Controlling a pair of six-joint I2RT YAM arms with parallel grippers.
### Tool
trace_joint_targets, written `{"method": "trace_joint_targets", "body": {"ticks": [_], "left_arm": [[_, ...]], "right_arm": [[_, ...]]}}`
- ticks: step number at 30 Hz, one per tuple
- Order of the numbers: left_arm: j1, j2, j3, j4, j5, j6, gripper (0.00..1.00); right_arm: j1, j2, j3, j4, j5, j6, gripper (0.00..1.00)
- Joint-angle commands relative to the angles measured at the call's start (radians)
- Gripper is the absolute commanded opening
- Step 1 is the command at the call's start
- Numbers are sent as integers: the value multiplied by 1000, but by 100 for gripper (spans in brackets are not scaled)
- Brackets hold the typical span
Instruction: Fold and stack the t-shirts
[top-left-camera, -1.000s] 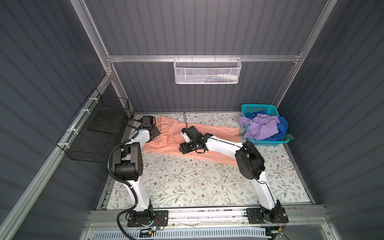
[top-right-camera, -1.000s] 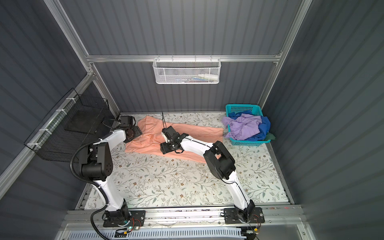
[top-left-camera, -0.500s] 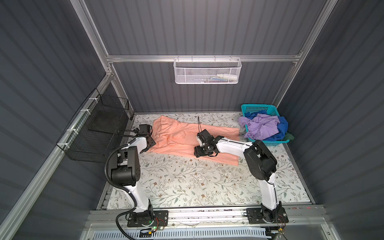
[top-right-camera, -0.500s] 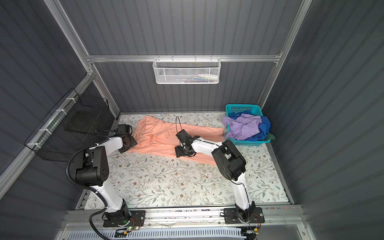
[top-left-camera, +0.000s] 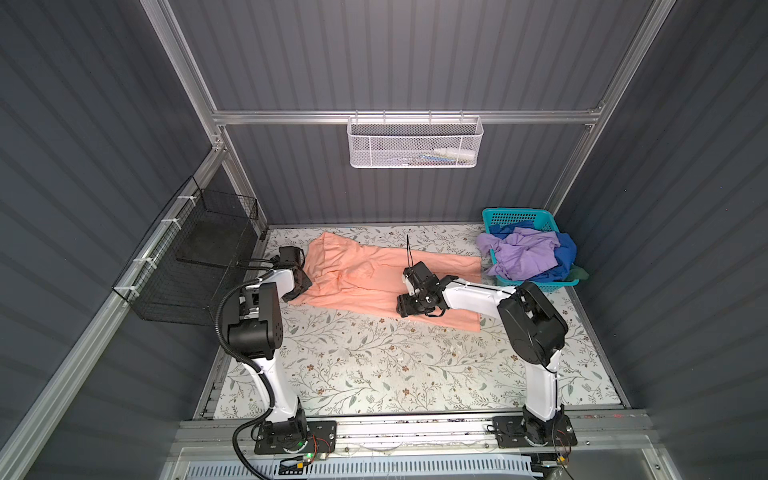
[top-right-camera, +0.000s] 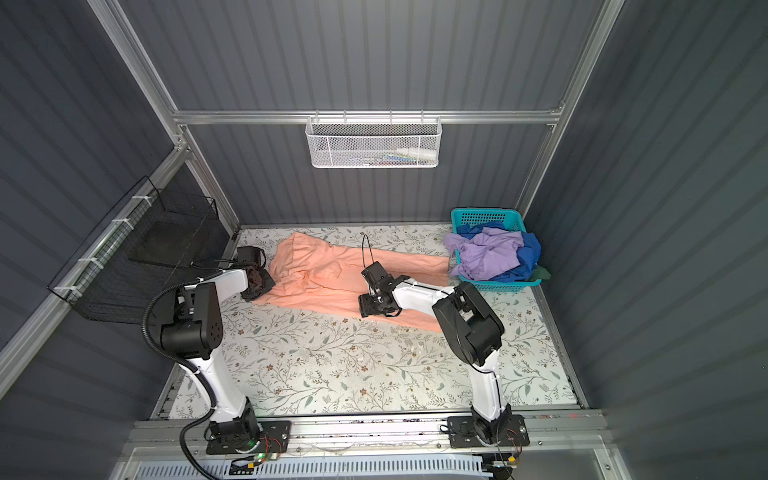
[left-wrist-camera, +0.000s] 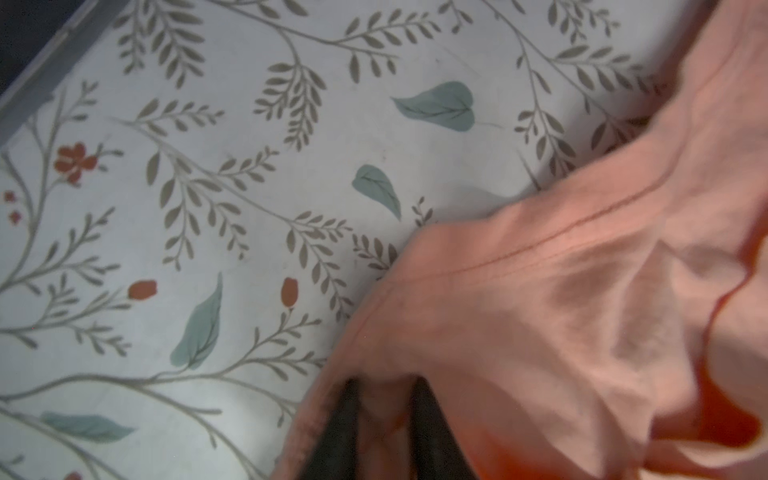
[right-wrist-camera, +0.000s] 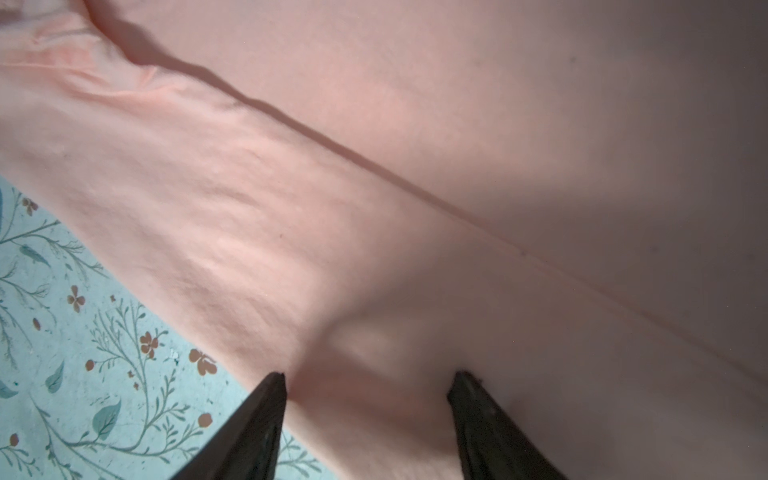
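While the peach t-shirt (top-left-camera: 365, 286) is being nipped by the left gripper (left-wrist-camera: 384, 386)
a shallow bite could be pulled loose; right gripper (right-wrist-camera: 370, 376) held wide.

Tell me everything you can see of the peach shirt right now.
The peach shirt is soft, thin cloth, plain on the side showing, no print visible. It lies spread lengthwise across the back of the table, wrinkled and lapped over itself near its left end, stitched seams showing. The left gripper is closing on a fold at its left edge. The right gripper is open, tips at the cloth by its near edge.
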Motion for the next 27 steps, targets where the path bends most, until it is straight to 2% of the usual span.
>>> {"method": "trace_joint_targets", "body": {"ticks": [1, 11, 23, 24, 26, 27], "left_arm": [[2, 31, 36, -23, 24, 22, 0], [2, -19, 48, -108, 26, 57, 0], [1, -221, -152, -141, 147, 45, 0], [1, -239, -162, -139, 155, 44, 2], [1, -259, -166, -154, 149, 44, 31], [1, -263, -160, -167, 136, 46, 41]], "right_arm": [[-17, 24, -69, -117, 16, 23, 66], [-25, -36, -181, -152, 32, 16, 64], [-21, -162, -380, -160, 19, 59, 62], [-20, -169, -386, -160, 15, 61, 62], [-17, -187, -396, -162, 20, 69, 62], [-15, -194, -395, -168, 29, 70, 63]]}}
